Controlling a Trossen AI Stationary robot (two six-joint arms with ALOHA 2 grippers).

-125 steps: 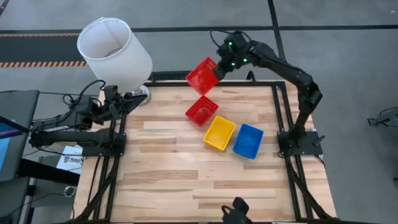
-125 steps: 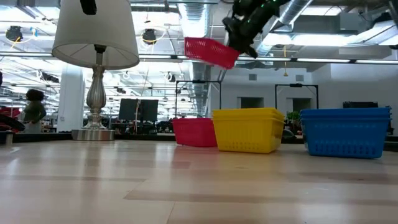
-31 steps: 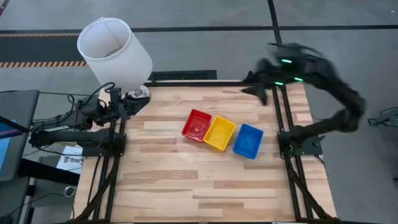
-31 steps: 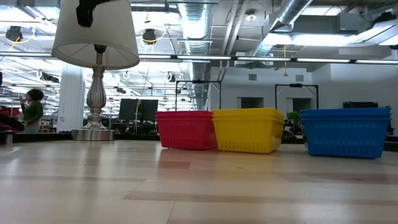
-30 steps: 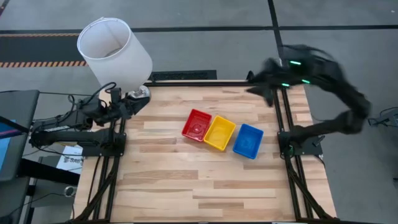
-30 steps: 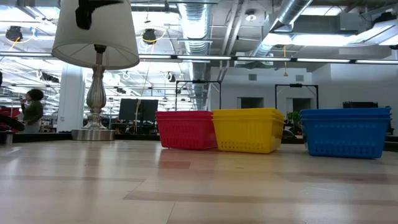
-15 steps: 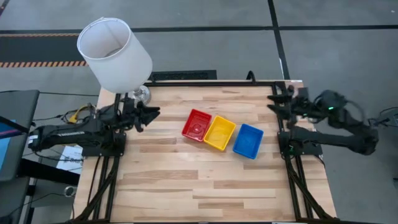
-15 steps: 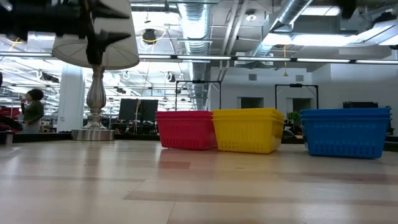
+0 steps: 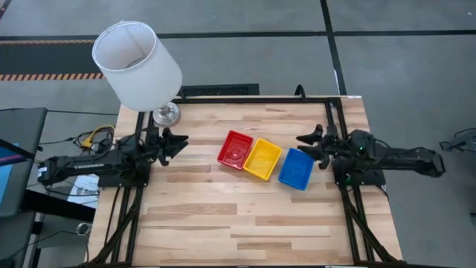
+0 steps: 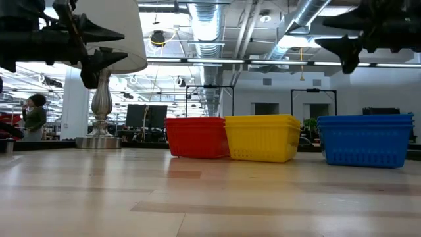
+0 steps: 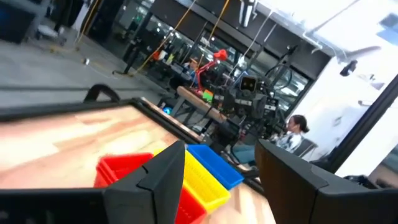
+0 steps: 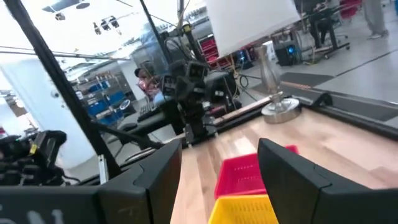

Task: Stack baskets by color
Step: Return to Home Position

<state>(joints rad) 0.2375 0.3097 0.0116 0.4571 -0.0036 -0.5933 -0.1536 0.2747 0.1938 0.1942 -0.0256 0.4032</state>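
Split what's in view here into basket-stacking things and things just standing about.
Job: red basket stack, yellow basket stack, blue basket stack, in a row; left gripper, right gripper, both open and empty.
Standing about: lamp with white shade, at the far left corner of the table.

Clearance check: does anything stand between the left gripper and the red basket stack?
Nothing visible does. Only bare table lies between the open left gripper, near the table's left side, and the red basket stack. The lamp base stands off that line, nearer the far edge. The right gripper hangs open at the right side.
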